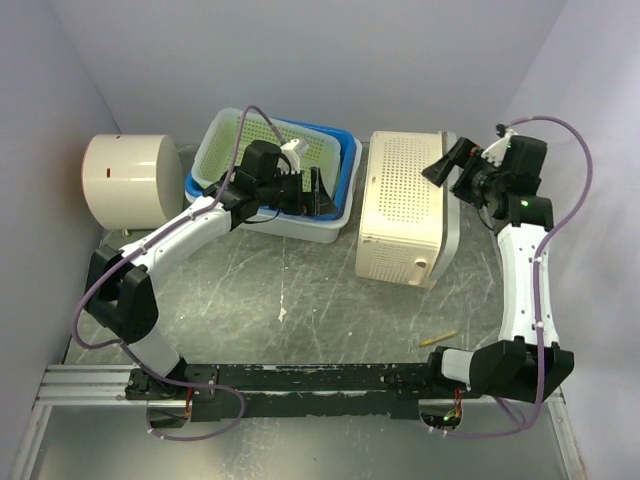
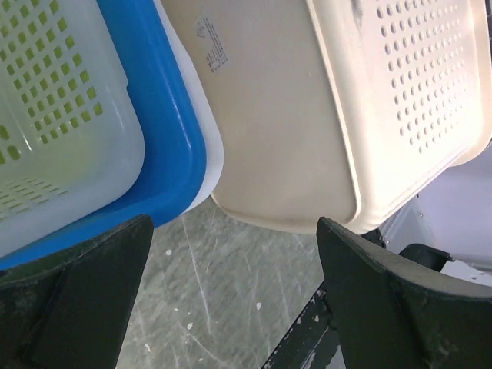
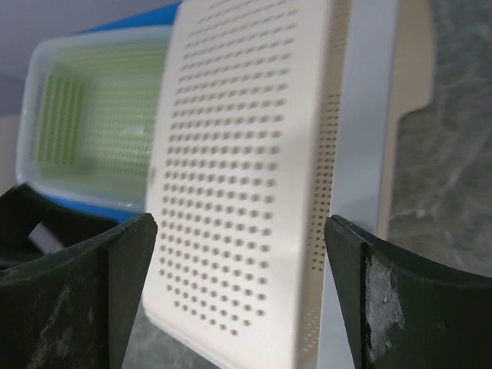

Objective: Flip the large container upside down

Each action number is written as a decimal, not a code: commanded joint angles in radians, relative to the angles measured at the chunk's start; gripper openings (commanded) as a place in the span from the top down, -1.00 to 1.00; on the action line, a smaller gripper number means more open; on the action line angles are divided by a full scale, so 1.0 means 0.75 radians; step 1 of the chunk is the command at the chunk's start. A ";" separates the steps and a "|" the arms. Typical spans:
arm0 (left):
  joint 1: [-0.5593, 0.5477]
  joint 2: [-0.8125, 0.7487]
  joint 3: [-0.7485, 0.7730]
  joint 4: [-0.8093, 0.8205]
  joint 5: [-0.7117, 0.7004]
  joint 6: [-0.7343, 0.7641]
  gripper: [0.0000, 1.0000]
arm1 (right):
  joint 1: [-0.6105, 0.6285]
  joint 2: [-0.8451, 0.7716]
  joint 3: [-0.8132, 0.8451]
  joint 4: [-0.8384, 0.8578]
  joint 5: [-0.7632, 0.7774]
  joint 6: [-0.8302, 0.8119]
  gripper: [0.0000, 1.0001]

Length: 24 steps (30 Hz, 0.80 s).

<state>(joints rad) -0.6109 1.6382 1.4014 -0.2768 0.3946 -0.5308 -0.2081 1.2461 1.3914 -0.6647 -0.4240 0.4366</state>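
We see the container [image 1: 405,205] lying just right of the blue tub [image 1: 347,170], with a perforated face up. Our left gripper [image 1: 316,193] hangs over the tub's right side, jaws wide apart and empty. Our right gripper [image 1: 452,172] sits beyond the container from the tub, jaws likewise spread, gripping nothing.

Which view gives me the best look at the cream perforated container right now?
Top external: the cream perforated container shows nearly whole. Left wrist catches one side and part of the perforated face; right wrist only a close-up perforated face.
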 commanded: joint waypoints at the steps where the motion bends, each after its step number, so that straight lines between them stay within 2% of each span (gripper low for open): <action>1: -0.007 0.035 0.064 0.125 0.078 -0.055 -0.99 | 0.136 0.043 0.003 0.019 -0.080 0.025 -0.83; 5: -0.010 0.063 0.071 0.166 0.116 -0.077 -0.99 | 0.173 0.055 0.064 0.009 -0.120 0.015 -0.81; 9: -0.024 0.103 0.115 0.181 0.148 -0.089 -0.99 | 0.173 0.000 0.118 -0.067 0.158 -0.033 -0.85; 12: -0.044 0.131 0.156 0.181 0.150 -0.083 -0.99 | 0.169 -0.086 0.066 -0.068 0.371 -0.021 -0.89; 15: -0.061 0.160 0.193 0.194 0.159 -0.088 -0.99 | 0.169 -0.164 -0.009 -0.050 0.494 -0.008 -0.87; 19: -0.084 0.214 0.231 0.208 0.167 -0.093 -0.99 | 0.169 -0.181 -0.063 -0.061 0.543 -0.045 -0.75; 24: -0.108 0.295 0.279 0.277 0.231 -0.146 -0.99 | 0.168 -0.080 -0.077 -0.096 0.476 -0.100 -0.67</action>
<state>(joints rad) -0.6727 1.8137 1.5631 -0.1417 0.5034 -0.6067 -0.0795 1.1217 1.3636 -0.7086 -0.0731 0.4046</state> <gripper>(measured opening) 0.995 0.852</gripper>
